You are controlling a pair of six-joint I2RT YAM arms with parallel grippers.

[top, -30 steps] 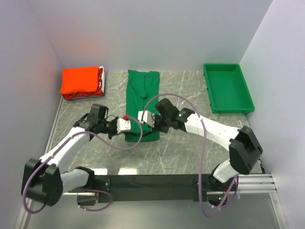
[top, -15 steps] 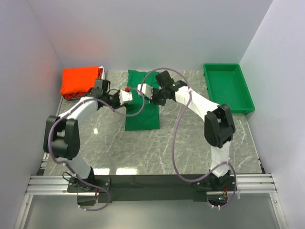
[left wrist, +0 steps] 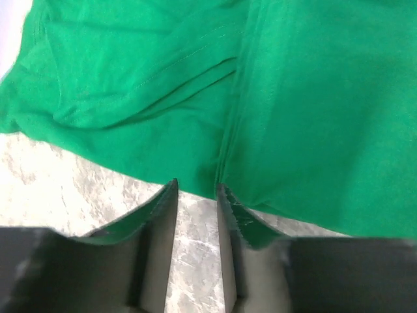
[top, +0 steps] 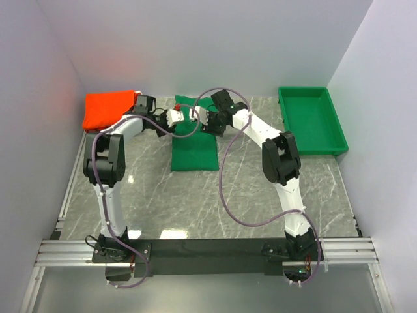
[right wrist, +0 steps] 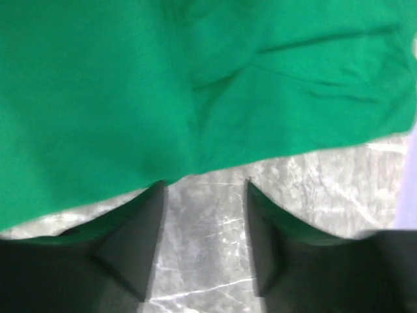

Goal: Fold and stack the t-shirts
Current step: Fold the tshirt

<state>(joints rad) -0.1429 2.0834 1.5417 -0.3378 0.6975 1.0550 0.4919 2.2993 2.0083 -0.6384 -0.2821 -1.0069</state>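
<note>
The dark green t-shirt lies folded into a short rectangle at the back middle of the table. Both arms reach out over its middle. My left gripper and right gripper hover close together there. In the left wrist view the left gripper stands slightly open, with bare marble between its fingers and the green cloth edge just beyond the tips. In the right wrist view the right gripper is open wider, and the green cloth lies past its tips. Folded orange-red t-shirts are stacked at the back left.
A rigid green tray stands at the back right. White walls close in the back and both sides. The grey marble tabletop stretches from the shirt to the arm bases at the near edge.
Both arms carried the green shirt's near edge to about the shirt's middle, leaving the far part uncovered. Both grippers, shut on cloth before, have opened and let go.
</note>
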